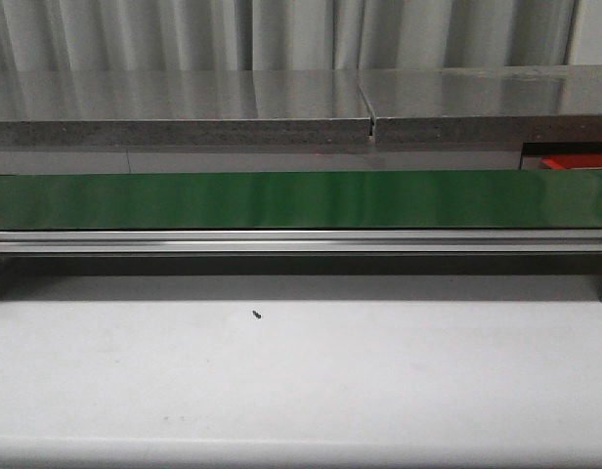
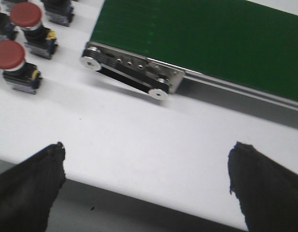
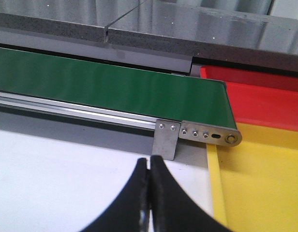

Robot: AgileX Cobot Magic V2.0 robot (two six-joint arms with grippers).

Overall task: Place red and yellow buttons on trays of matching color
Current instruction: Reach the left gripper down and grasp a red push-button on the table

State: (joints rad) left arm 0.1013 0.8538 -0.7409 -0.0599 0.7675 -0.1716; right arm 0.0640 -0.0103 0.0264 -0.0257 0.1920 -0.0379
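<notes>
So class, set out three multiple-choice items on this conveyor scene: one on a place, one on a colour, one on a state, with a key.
1. The yellow tray sits by which end of the belt?
A left arm's B right arm's C middle
2. Button caps near the left gripper are:
A red B yellow C blue
3. The right gripper is:
A open B shut on a button C shut, empty

B: the right wrist view shows it beside the belt's end.
A: both clear caps are red.
C: jaws meet, nothing between.
</notes>
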